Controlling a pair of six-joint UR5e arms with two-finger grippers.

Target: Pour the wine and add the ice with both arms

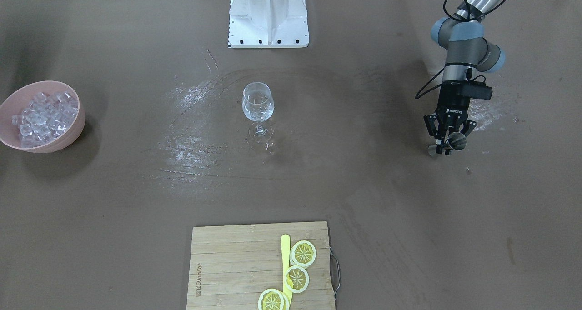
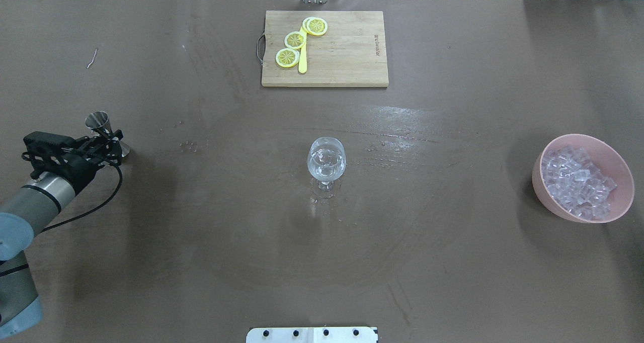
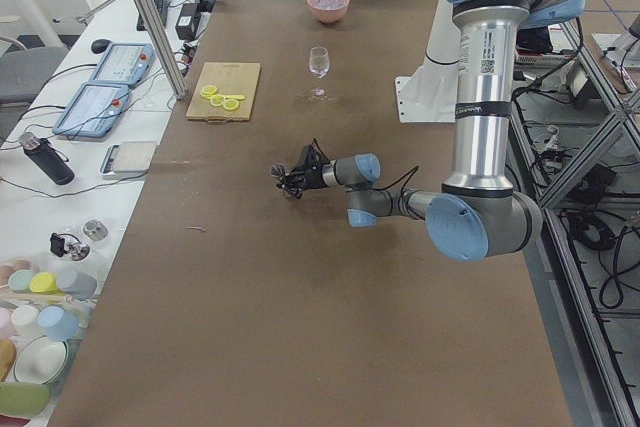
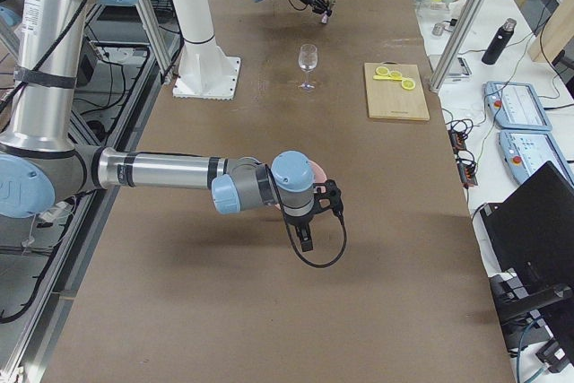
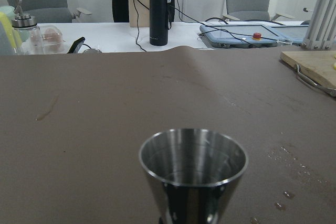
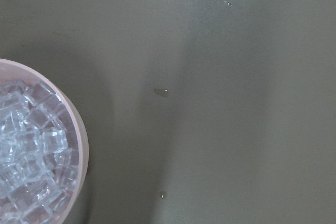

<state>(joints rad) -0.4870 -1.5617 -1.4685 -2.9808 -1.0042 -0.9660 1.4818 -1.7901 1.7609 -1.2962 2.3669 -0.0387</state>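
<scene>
My left gripper [image 1: 445,145] [image 2: 119,143] sits low at the table's left end, its fingers closed around the waist of an upright steel jigger [image 1: 457,141] [image 2: 98,121]. The jigger's open cup [image 5: 193,166] fills the lower left wrist view. A stemmed wine glass [image 1: 258,103] [image 2: 327,159] stands mid-table; I cannot make out wine in it or in the jigger. Ice [image 1: 43,117] [image 2: 578,182] [image 6: 26,145] fills a pink bowl [image 2: 541,182] [image 6: 79,145] at the right end. My right gripper [image 4: 305,238] hangs beside the bowl, and it is open.
A wooden cutting board [image 1: 236,264] [image 2: 342,51] with lemon slices and a yellow knife lies at the far edge. The white pedestal [image 1: 268,14] stands at the robot's side. Wet streaks [image 1: 191,119] surround the glass. Droplets [image 5: 278,203] lie near the jigger.
</scene>
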